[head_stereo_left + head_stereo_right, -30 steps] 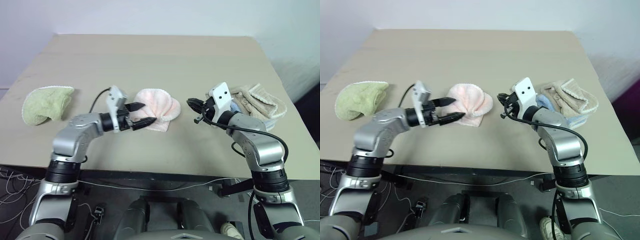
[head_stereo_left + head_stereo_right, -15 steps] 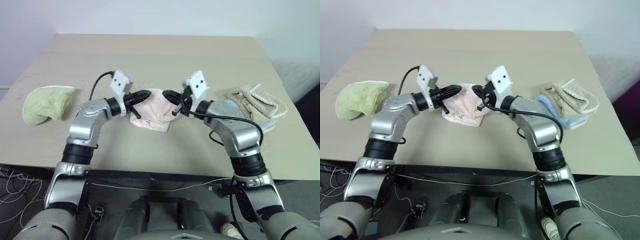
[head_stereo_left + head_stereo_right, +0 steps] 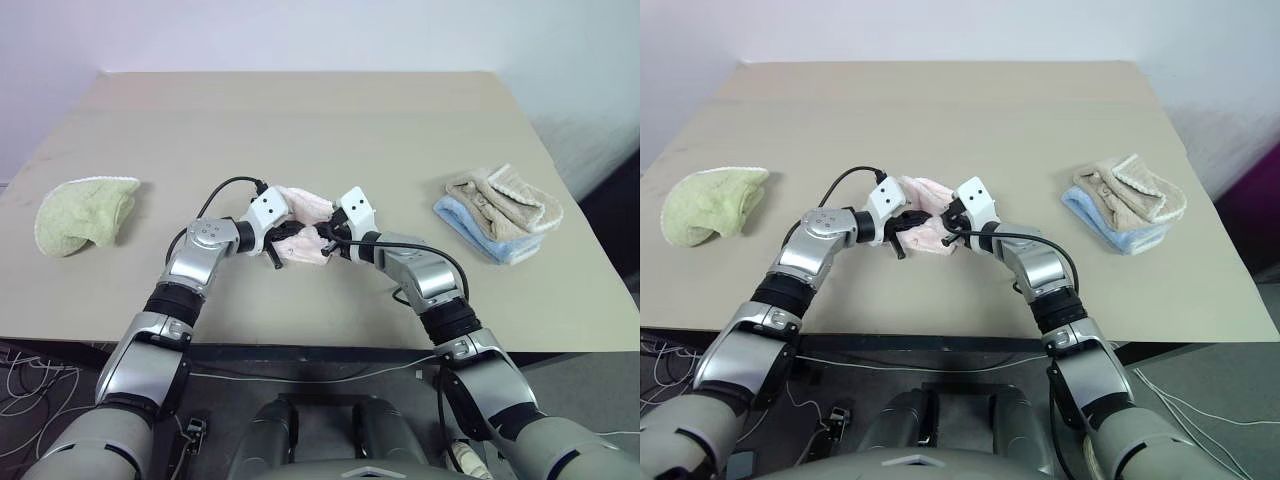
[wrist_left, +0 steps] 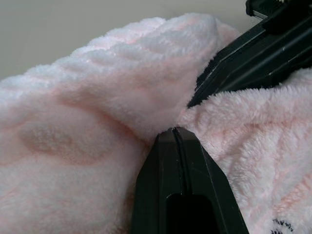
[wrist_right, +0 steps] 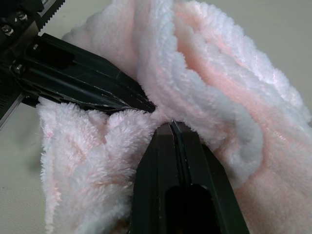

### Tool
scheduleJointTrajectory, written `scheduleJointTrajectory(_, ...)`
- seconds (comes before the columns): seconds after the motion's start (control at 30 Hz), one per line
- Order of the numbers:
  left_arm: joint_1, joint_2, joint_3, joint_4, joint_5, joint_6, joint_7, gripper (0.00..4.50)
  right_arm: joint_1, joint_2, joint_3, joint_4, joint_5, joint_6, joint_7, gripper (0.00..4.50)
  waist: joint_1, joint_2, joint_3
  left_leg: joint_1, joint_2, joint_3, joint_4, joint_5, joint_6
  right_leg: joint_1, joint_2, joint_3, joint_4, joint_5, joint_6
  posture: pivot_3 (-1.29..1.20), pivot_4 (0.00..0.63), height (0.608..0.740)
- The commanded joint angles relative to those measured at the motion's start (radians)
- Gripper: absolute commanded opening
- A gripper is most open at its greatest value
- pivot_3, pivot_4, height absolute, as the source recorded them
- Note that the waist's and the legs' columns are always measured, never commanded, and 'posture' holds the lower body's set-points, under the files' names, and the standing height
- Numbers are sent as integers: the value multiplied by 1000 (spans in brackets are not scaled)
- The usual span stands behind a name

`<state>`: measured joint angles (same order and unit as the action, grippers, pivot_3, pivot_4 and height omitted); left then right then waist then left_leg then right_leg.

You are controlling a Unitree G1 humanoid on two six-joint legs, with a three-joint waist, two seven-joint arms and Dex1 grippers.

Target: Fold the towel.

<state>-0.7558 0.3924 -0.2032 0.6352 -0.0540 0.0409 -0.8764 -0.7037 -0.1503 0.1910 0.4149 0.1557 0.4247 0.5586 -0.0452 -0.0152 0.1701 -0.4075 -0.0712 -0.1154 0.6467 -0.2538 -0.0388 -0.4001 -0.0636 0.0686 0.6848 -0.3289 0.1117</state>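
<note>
Towel (image 3: 305, 228), pale pink terry, sits bunched and rumpled near the tabletop's (image 3: 300, 120) middle, not yet laid flat. Both grippers are on it from opposite sides, tips nearly meeting at a crease in the pile. Left gripper (image 4: 176, 134) is clenched, fingers together, nose buried in the fold; looks pinched on a bit of towel. Right gripper (image 5: 171, 127) likewise clenched, tip wedged under a scalloped white edge. Probably both are grabbing cloth close together so they can pull apart and spread the towel before folding; grip looks shallow, could slip. Light green towel (image 3: 82, 212) lies well apart on the robot's left. Folded beige and blue towels (image 3: 500, 212) are stacked well apart on its right.
</note>
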Motion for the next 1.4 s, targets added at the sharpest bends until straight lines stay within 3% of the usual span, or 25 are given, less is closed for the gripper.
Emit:
scheduleJointTrajectory(0.03, 43, -8, 83, -35, -70, 38, 9, 19, 13, -17, -16, -85, -4, -31, 17, 0, 0, 0, 0, 0, 0, 0, 0, 0, 0, 0, 0, 0, 0, 0, 0, 0, 150, 740)
scheduleJointTrajectory(0.23, 108, 11, 319, -330, -351, 270, 21, 19, 91, -97, -56, -372, 37, 27, 42, 0, -1, 0, 0, -7, 0, 0, 1, 0, 0, -7, -1, 1, 1, 0, 0, 0, 150, 740)
scheduleJointTrajectory(0.43, 153, 117, 406, -366, -469, 526, -3, 19, 151, -156, -101, -542, 63, 110, 24, 0, 0, 0, 0, -5, 0, 0, 1, 0, 0, -6, -1, 1, 1, 0, 0, 0, 150, 740)
scheduleJointTrajectory(0.73, 129, 181, 425, -187, -570, 806, -124, 2875, 159, -155, -112, -587, 65, 140, -9, 0, 2, 0, 0, -5, 0, 0, 1, 0, 0, -6, -1, 0, 1, 0, 0, 0, 150, 740)
scheduleJointTrajectory(0.9, 69, 161, 357, -108, -540, 842, -186, 4455, 169, -150, -110, -603, 65, 144, -16, 0, 3, 0, 0, -5, 0, 0, 1, 0, 0, -5, -1, 0, 1, 0, 0, 0, 150, 740)
scheduleJointTrajectory(1.1, -40, 60, 298, 52, -475, 832, -158, 4486, 181, -146, -107, -647, 70, 166, -30, 0, 3, 0, 0, -5, -1, 0, 1, 0, 0, -5, -1, 0, 1, 0, 0, 0, 150, 740)
scheduleJointTrajectory(1.37, -36, -24, 307, 8, -480, 869, -124, 4486, 271, -235, -132, -796, 135, 213, 43, 0, 30, 0, 0, -5, -1, 0, 2, 0, 0, -4, -1, 0, 0, 0, 0, 0, 150, 740)
scheduleJointTrajectory(1.4, -37, -29, 317, 9, -482, 869, -112, 4102, 284, -249, -133, -810, 145, 215, 54, 0, 31, -1, 0, -5, -1, 0, 2, 0, 0, -4, -1, 0, 0, 0, 0, 0, 150, 740)
